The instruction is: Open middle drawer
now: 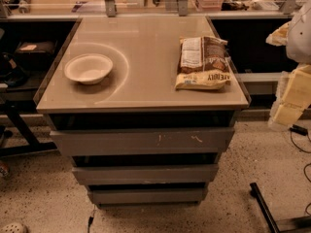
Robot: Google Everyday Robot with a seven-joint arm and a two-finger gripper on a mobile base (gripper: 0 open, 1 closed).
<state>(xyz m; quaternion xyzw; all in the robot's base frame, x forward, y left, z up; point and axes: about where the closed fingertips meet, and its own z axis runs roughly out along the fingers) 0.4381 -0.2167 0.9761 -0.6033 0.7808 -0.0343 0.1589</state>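
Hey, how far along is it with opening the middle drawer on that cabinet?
Done: nothing yet. The middle drawer looks shut, with none of its inner floor showing.
In hand: the gripper is at the right edge of the view, beside the cabinet and well apart from the drawer fronts, holding nothing.
Left: bring the gripper to the middle front, catch it, and pull it out.

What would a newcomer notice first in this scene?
The white bowl on the left of the cabinet top and the snack bag on its right stand out first. Below, the middle drawer sits between the scratched drawer front and the lowest drawer front. The gripper hangs at the right edge.
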